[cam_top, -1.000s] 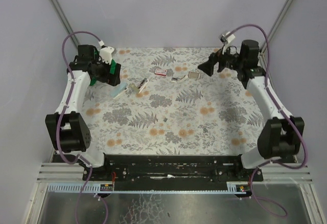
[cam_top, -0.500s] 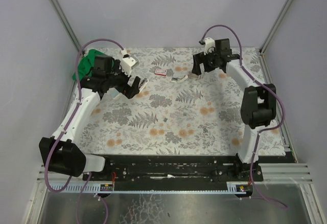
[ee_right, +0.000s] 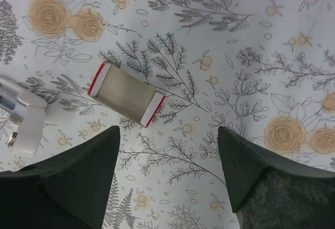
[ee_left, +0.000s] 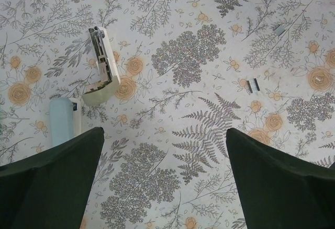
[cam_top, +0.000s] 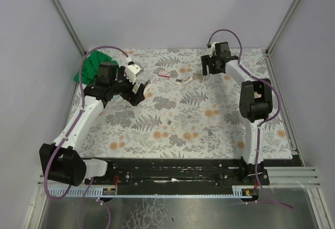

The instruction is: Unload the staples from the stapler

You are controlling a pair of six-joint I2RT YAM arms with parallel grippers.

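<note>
The white stapler (ee_left: 102, 66) lies open on the floral cloth, its staple channel facing up; in the top view it (cam_top: 146, 84) shows just beyond my left gripper (cam_top: 137, 92). A pale blue part (ee_left: 62, 122) lies beside it. My left gripper (ee_left: 165, 187) is open and empty, hovering above the cloth to the front left of the stapler. My right gripper (ee_right: 167, 179) is open and empty, just short of a grey staple box with red ends (ee_right: 126, 94). In the top view the right gripper (cam_top: 205, 68) hovers by that box (cam_top: 198, 76).
A red and white box (cam_top: 164, 73) and a small white piece (cam_top: 181, 80) lie at the back middle. Loose staple strips (ee_left: 253, 85) lie on the cloth. A green cloth (cam_top: 90, 64) sits at the back left corner. A white object (ee_right: 23, 115) lies left of the staple box.
Both arms moved. My left gripper moved right, off the green cloth to near the stapler. My right gripper came down to above the staple box.
</note>
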